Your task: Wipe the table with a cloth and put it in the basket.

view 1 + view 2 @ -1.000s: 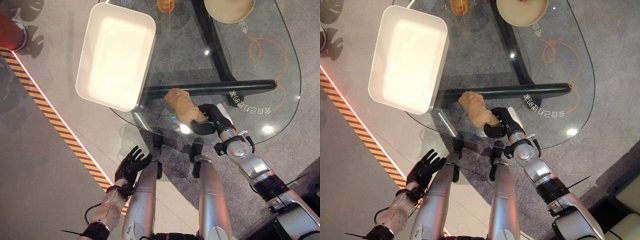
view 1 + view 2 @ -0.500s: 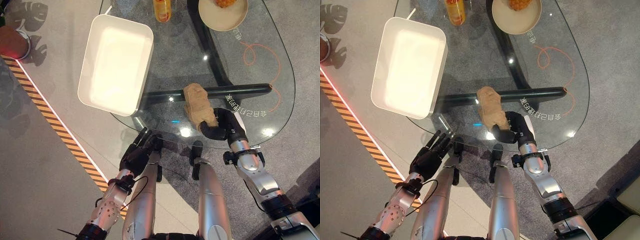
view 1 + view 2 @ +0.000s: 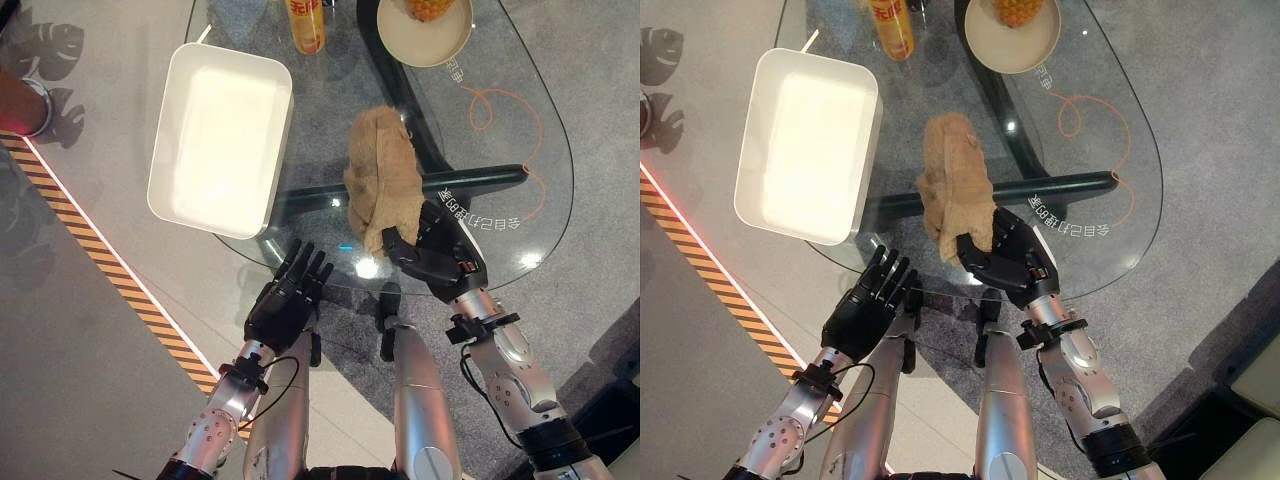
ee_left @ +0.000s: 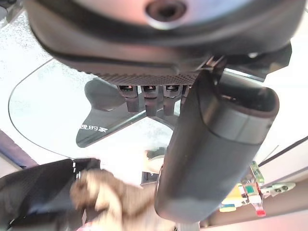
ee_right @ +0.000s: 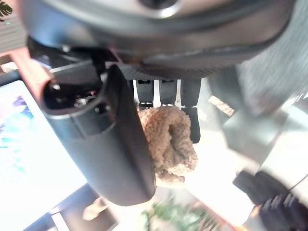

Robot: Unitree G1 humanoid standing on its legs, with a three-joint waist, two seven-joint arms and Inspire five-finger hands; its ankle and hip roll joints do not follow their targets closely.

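Right robot hand, fingers and thumb curled round the near end of the tan cloth; cloth is held up above the glass tabletop, over the dark bar beneath it, just right of the white basket. Left robot hand hovers at the tabletop's near edge, fingers straight and spread, holding nothing. At the far edge stand a yellow bottle and a beige bowl with something yellow in it.
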